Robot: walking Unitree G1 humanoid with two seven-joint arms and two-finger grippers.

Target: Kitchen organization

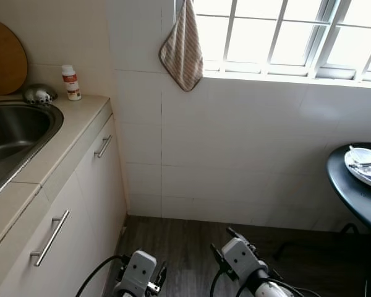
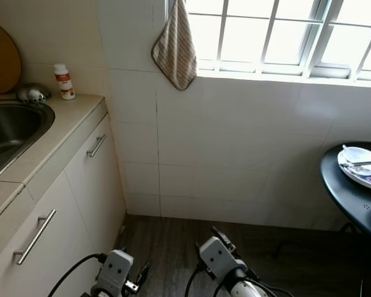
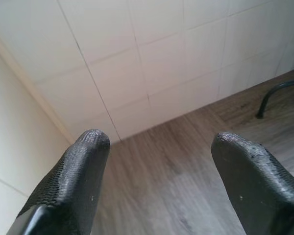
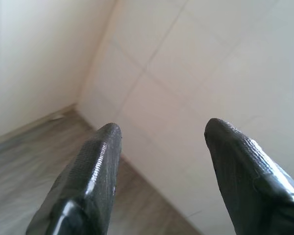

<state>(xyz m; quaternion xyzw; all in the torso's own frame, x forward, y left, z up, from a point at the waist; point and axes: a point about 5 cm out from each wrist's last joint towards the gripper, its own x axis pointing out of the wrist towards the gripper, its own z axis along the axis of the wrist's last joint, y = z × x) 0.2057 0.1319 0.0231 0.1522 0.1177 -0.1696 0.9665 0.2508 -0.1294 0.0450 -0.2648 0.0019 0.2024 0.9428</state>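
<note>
A steel sink (image 1: 12, 133) is set in the beige counter (image 1: 80, 117) on my left. At the counter's back stand a small white bottle with a red label (image 1: 71, 82) and a little grey object (image 1: 39, 94); a round wooden board (image 1: 3, 55) leans on the wall. A black round table (image 1: 355, 192) at the right carries a white plate (image 1: 366, 168) with cutlery on it. My left gripper (image 3: 157, 147) hangs low over the wood floor, open and empty. My right gripper (image 4: 159, 134) is also low, open and empty, facing the tiled wall.
A striped cloth (image 1: 182, 49) hangs beside the window on the tiled wall ahead. White cabinet doors with bar handles (image 1: 49, 238) run under the counter. Dark wood floor (image 1: 185, 247) lies between cabinets and table, with a table leg (image 3: 277, 95) nearby.
</note>
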